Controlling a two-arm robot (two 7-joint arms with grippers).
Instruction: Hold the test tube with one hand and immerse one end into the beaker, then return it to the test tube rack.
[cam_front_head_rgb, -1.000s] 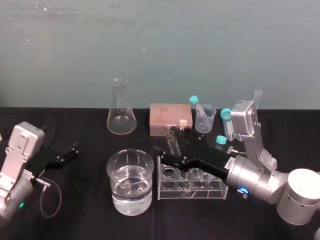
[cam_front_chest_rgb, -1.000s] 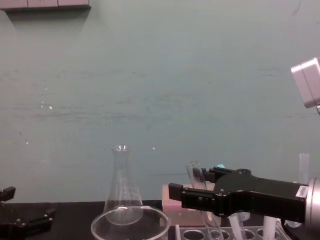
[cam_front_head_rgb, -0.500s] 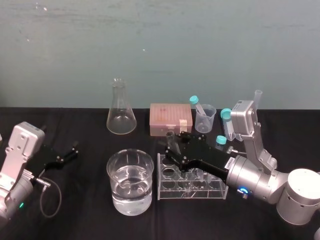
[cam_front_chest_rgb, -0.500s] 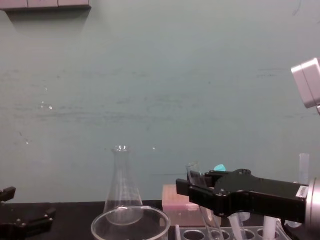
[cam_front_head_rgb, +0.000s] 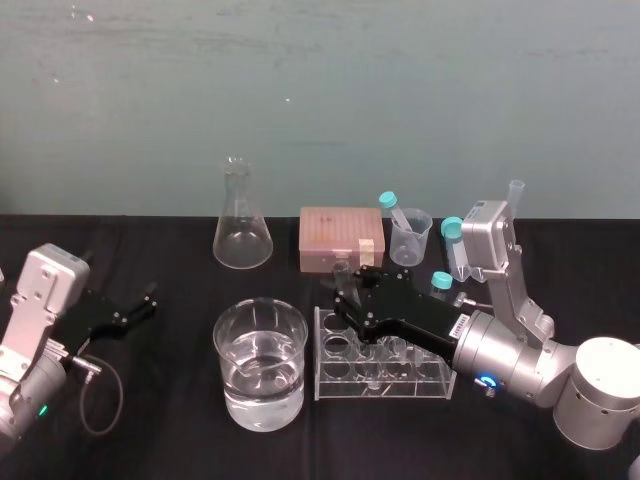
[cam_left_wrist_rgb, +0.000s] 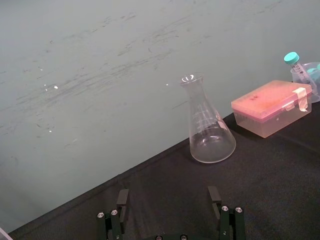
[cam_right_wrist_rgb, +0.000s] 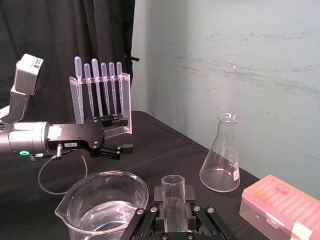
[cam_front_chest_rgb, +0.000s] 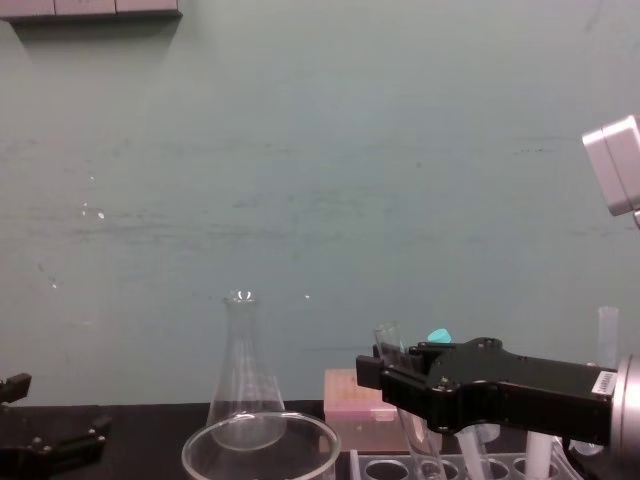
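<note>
The test tube (cam_front_head_rgb: 343, 268) stands tilted, open mouth up and leaning toward the beaker's side, over the 11 o'clock corner of the test tube rack (cam_front_head_rgb: 383, 385). In the chest view its lower length runs down to the rack's top plate; the tip itself is hidden. The right gripper (cam_front_head_rgb: 345, 292) reaches in from 4 o'clock and is clamped on the tube's upper part, one finger pressed to each side of the glass, as the right wrist view shows. The beaker (cam_front_head_rgb: 260, 330), part full of clear water, sits just beside the rack at its 9 o'clock, apart from the tube. A conical flask (cam_front_head_rgb: 242, 240) stands at the beaker's 12 o'clock and a pink box (cam_front_head_rgb: 340, 238) at the rack's 12 o'clock. The left gripper (cam_front_head_rgb: 148, 298) rests low over the black table (cam_front_head_rgb: 160, 410), well apart at the beaker's 9 o'clock, fingers spread with nothing between them
</note>
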